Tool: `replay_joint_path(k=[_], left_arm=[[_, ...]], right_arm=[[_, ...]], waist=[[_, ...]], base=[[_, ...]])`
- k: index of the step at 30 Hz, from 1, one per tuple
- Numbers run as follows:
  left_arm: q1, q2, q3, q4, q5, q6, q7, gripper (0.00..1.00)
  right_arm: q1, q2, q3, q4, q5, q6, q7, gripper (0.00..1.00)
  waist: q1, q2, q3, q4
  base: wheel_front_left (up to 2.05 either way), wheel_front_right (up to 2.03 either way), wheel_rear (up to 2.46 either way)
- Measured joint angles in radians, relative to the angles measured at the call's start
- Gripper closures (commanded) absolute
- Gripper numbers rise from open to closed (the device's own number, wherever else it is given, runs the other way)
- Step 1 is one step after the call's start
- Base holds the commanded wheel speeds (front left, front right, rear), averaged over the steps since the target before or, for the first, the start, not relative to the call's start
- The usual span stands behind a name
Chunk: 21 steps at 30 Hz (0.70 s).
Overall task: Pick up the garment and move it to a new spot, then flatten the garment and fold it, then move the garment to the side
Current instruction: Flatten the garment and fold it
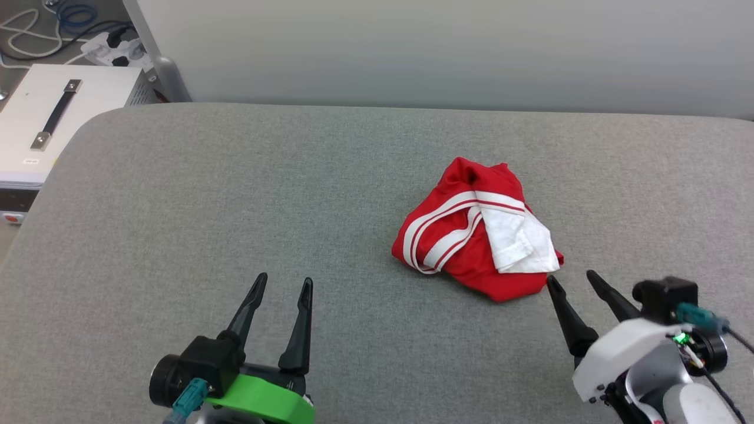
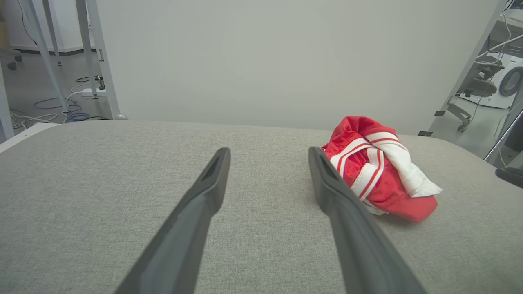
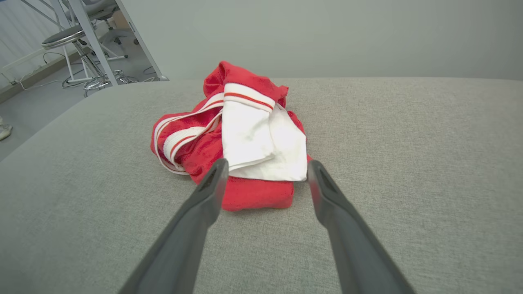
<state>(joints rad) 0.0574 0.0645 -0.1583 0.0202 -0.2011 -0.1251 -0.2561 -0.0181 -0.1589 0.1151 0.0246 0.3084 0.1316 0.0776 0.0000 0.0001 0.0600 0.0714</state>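
Far left, off the worktop (image 1: pixel 235 194): white box (image 1: pixel 88 94) with a black handle (image 1: pixel 56 115) on top and a small label (image 1: pixel 30 161), too small to read. Behind it, a power strip (image 1: pixel 115 50) and loose cables (image 1: pixel 23 26).

Lower left: left claw (image 1: pixel 285 278), fingers spread and holding nothing, pointing away over bare grey fabric, well apart from the jersey.

Right of centre: jersey (image 1: pixel 471 235), crumpled in a heap on the worktop. Runs long from far to near, slanting slightly toward the right claw. Red bulk at the far end, striped trim curving along the left side, white sleeve folded over the right side with its edge facing near.

Lower right: right claw (image 1: pixel 570 275), spread wide and empty, aimed at the heap, tips right at its near edge. Touching or not, cannot tell.

Grey woven padded worktop with rounded corners, plain pale wall (image 1: pixel 442 47) behind.
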Motion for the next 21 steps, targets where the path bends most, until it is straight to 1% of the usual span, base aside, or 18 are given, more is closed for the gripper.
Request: replay_joint_path(k=[4,6,8,11,15,17,21], left_arm=[[-0.019,-0.002,-0.013,0.0,-0.001,-0.003,0.0,0.0],[-0.031,-0.002,-0.019,0.0,-0.001,-0.003,0.0,0.0],[-0.046,-0.002,-0.029,0.0,-0.001,-0.003,0.0,0.0],[-0.065,-0.003,-0.034,0.001,-0.001,-0.003,0.0,0.0],[-0.081,-0.004,-0.04,0.002,-0.001,-0.003,0.0,0.0],[-0.091,-0.005,-0.044,0.003,-0.001,-0.003,0.0,0.0],[-0.11,-0.006,-0.049,0.004,-0.001,-0.003,0.0,0.0]], right_arm=[[-0.102,-0.072,0.051,-0.043,0.114,0.0,0.332,0.0],[-0.158,-0.112,0.07,-0.058,0.125,0.0,0.482,0.0],[-0.221,-0.124,0.068,-0.065,0.147,0.0,0.611,0.0],[-0.304,-0.125,0.082,-0.062,0.16,0.0,0.762,0.0],[-0.397,-0.121,0.074,-0.026,0.144,0.0,0.851,0.0],[-0.429,-0.119,0.071,0.005,0.128,0.0,0.874,0.0],[-0.475,-0.115,0.063,0.072,0.086,0.0,0.886,0.0]], waist=[[0.0,0.0,0.022,0.01],[0.0,0.0,0.031,0.018],[0.0,0.0,0.044,0.028],[0.0001,0.0,0.063,0.048],[0.0001,0.0,0.093,0.077],[0.0001,0.0,0.108,0.093],[0.0001,0.0,0.137,0.128]], base=[[0.0,0.0,0.0],[0.0,0.0,0.0],[0.0,0.0,0.0],[0.0,0.0,0.0],[0.0,0.0,0.0],[0.0,0.0,0.0],[0.0,0.0,0.0]])
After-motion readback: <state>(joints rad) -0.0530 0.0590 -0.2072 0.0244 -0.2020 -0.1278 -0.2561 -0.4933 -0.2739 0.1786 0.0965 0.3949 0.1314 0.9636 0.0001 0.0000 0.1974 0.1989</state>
